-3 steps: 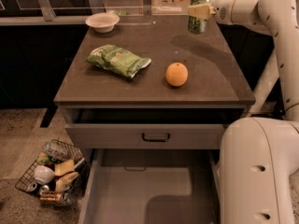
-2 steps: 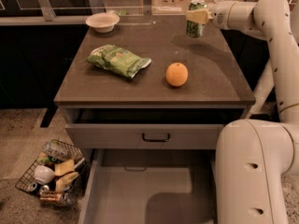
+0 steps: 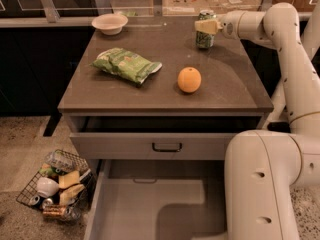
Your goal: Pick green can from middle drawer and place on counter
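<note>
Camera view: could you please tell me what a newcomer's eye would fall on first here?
The white arm's gripper grips the green can at the far right of the counter, its jaws around the can's upper part. A bright orange sits mid-counter, with a crinkled green snack bag to its left. Below, the middle drawer stands pulled open.

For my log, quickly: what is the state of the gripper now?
Gripper: closed on the green can, at the far right of the counter.
</note>
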Controlling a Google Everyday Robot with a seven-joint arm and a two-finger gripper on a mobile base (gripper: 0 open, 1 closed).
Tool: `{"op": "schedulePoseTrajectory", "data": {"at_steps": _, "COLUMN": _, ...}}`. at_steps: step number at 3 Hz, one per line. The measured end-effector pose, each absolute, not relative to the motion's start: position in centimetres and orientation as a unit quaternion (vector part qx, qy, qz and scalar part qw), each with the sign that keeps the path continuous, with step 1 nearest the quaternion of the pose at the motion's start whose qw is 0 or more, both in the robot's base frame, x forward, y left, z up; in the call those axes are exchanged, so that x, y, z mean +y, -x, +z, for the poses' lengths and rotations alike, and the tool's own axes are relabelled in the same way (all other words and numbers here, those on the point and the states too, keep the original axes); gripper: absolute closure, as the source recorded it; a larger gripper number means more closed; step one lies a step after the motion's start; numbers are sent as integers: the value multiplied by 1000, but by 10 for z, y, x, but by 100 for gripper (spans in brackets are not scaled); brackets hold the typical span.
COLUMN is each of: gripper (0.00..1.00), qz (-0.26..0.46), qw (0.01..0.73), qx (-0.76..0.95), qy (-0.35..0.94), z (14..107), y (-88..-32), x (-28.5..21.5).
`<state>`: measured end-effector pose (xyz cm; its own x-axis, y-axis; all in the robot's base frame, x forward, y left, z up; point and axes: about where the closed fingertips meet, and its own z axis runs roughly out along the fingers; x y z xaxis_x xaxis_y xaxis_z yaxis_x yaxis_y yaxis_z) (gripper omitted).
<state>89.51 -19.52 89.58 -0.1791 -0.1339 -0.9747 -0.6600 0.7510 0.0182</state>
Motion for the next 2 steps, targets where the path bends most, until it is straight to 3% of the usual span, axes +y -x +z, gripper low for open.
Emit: {"op": "schedulePoseTrajectory", "data": {"at_steps": 2, "gripper": 54, "qz": 230, "qw": 578, "qx": 734, "qy": 273, "z": 891, "y": -898, "x": -188}}
